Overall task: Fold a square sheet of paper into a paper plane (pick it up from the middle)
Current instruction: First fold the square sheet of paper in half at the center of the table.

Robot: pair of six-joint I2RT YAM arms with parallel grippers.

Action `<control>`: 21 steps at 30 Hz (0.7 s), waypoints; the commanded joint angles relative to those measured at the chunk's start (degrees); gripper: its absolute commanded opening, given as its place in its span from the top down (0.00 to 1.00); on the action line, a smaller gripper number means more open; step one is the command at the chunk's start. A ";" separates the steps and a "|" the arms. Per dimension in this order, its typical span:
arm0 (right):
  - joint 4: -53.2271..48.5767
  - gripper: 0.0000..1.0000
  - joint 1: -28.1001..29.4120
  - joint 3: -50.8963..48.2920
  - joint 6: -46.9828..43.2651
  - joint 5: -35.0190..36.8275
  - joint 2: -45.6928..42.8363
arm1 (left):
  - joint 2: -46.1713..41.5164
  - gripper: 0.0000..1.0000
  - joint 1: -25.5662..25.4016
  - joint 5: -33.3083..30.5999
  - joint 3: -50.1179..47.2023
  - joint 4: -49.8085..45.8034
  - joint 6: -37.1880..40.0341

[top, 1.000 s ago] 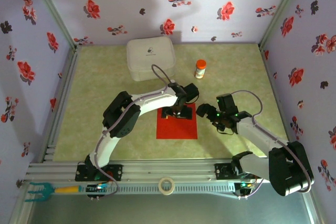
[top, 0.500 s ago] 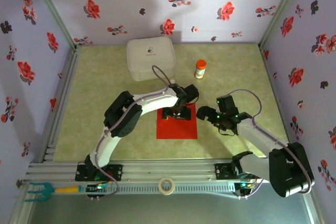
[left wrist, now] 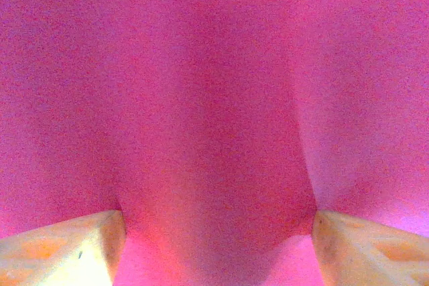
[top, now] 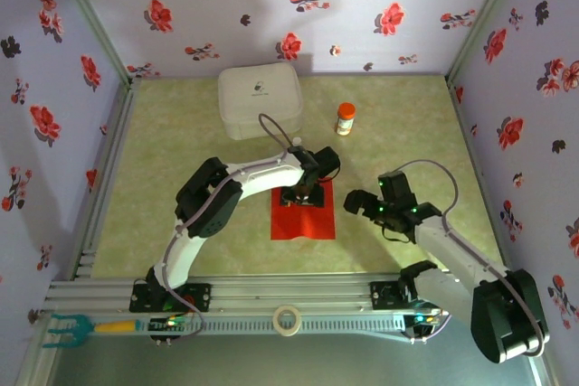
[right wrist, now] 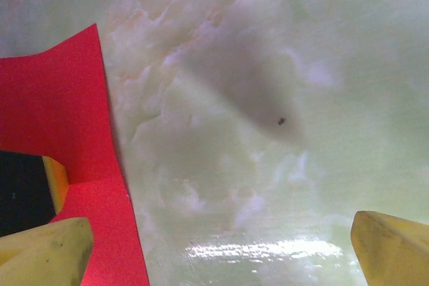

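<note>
red sheet [top: 303,221] lies mid-bench [top: 181,142], plain and unmarked. left tool [top: 306,194] presses down on its far half, jaws apart, not clamped. close up, the paper [left wrist: 214,98] humps into a soft ridge between the fingertips [left wrist: 60,246]. its right edge [right wrist: 60,112] curls up off the bench. right tool [top: 355,203] is wide open, empty, just right of the sheet.

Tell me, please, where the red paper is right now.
In the top view, the paper lies mid-table beneath the left jaws, with the right jaws just off its right edge; the white case sits farther back.
</note>
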 commanded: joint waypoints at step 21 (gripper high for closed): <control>-11.33 0.01 0.47 6.15 3.82 1.44 -2.27 | 0.07 0.38 -0.42 1.41 -3.80 3.61 -1.06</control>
